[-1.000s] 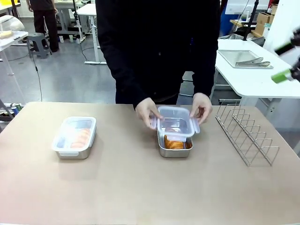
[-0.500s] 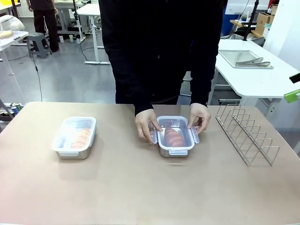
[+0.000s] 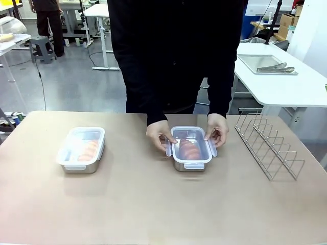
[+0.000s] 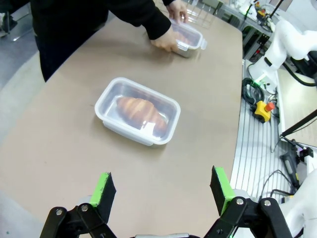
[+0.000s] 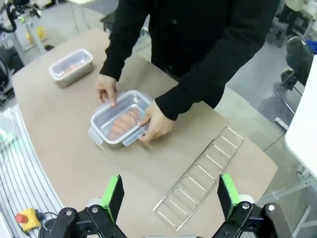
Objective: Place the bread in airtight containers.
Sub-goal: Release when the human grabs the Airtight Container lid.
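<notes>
One croissant (image 3: 189, 148) lies in the steel tin (image 3: 190, 164) near the middle of the table (image 3: 153, 204), toward its far edge, under a clear lid (image 3: 190, 144) that the person's two hands (image 3: 159, 135) (image 3: 217, 128) press at either side. The other croissant (image 3: 88, 149) sits in the lidded tin (image 3: 80, 150) toward the table's left edge, and a wire rack (image 3: 268, 145) stands near the right edge. The left gripper (image 4: 163, 191) and the right gripper (image 5: 170, 196) hang above the table with jaws spread wide, holding nothing.
</notes>
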Controlling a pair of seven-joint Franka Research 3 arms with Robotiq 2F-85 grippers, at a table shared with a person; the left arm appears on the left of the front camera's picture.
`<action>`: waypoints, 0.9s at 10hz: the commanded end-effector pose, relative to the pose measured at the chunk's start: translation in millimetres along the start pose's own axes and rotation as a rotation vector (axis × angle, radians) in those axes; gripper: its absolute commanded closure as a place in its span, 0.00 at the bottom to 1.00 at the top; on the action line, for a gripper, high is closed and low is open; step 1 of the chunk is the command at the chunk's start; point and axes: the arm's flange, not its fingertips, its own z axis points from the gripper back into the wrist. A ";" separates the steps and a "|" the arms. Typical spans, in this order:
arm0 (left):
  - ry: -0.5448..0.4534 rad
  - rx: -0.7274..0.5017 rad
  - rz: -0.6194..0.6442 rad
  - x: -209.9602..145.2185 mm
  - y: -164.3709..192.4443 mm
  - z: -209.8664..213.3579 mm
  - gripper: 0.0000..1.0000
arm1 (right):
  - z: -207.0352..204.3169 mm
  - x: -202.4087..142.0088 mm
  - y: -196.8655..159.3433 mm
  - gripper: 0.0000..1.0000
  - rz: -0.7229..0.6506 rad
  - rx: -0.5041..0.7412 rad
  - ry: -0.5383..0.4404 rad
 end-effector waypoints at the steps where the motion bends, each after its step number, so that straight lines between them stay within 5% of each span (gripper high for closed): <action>1: 0.001 -0.004 -0.012 1.7 -2.8 0.1 0.00 | -4.1 0.7 4.0 0.00 0.006 0.012 0.032; 9: 0.001 -0.004 -0.012 1.7 -2.8 0.1 0.00 | -4.1 0.7 4.0 0.00 0.006 0.012 0.032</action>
